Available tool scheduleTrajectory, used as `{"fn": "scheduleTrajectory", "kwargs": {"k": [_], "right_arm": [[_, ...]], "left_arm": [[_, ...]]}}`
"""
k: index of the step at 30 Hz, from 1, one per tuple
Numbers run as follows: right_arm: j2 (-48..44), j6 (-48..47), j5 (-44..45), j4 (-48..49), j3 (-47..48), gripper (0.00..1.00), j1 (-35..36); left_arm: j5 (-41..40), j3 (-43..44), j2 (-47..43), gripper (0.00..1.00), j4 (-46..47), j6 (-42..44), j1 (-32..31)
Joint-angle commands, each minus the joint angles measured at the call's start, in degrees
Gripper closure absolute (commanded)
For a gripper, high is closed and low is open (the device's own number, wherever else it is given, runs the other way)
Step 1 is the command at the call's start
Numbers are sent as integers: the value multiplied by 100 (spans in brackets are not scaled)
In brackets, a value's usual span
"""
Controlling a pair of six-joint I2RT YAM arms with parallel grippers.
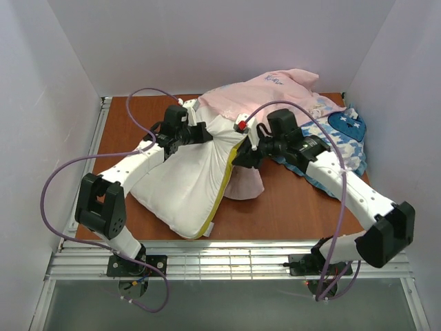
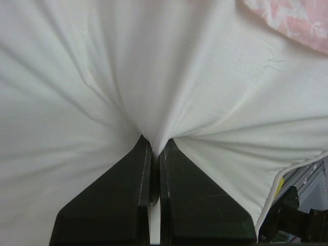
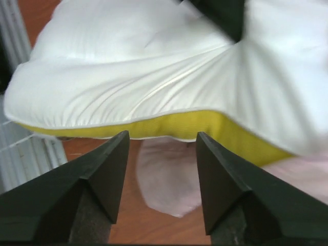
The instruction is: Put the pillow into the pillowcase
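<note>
Nearest to the left wrist camera, the two dark fingers of the left gripper (image 2: 155, 146) were pressed together, and a fold of the pillow (image 2: 102, 66) was pinched between them. The white cloth ran in tight creases toward the tips. A corner of the pale pink pillowcase (image 2: 292, 20) showed at the upper right of that view.

In the right wrist view the right gripper (image 3: 163, 135) was spread, with nothing between its fingers. The yellow side edge (image 3: 189, 125) of the pillow passed just beyond the tips. Under this edge a flap of pink cloth lay flat on the brown table (image 3: 154, 233).

From above, the pillow lay on the left and middle part of the table, with one corner near the metal rail (image 1: 227, 258) at the near edge. The left gripper held it at its far end, and the yellow edge faced the right arm. The pillowcase was bunched at the far middle of the table, pink face up, touching the far end of the pillow. Whether any part of the pillow was inside it, I could not tell. A blue-and-white cushion (image 1: 344, 141) lay at the far right, partly under the pillowcase and partly under the right arm
</note>
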Motion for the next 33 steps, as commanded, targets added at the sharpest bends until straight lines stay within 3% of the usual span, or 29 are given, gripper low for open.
{"fn": "scheduleTrajectory", "kwargs": {"k": [1, 2, 5, 8, 15, 21, 28, 31, 32, 33], "right_arm": [[-563, -558, 1188, -136, 314, 49, -160], [-529, -612, 2088, 22, 340, 49, -178], [-47, -805, 3026, 226, 480, 40, -169], [569, -841, 3475, 182, 665, 33, -134], [1526, -1042, 4293, 656, 832, 36, 59], [1564, -1227, 5312, 928, 702, 51, 68], [1747, -1684, 5736, 1359, 569, 51, 42], [1879, -1790, 5762, 1412, 560, 66, -46], [1897, -1790, 5745, 1421, 586, 80, -63], [1871, -1764, 5710, 1421, 604, 86, -64]], "left_arm": [[151, -145, -60, 100, 573, 3, -124], [142, -267, -51, 100, 617, -6, -176], [107, -409, -8, 100, 784, -24, -282], [98, -365, 124, 100, 846, -24, -326], [124, -242, 309, 100, 916, -68, -361], [54, -242, 432, 100, 951, -85, -361], [10, -233, 555, 100, 978, -112, -353], [-25, -198, 564, 100, 978, -85, -361], [-34, -190, 573, 100, 969, -76, -361], [-51, -189, 564, 100, 969, -76, -361]]}}
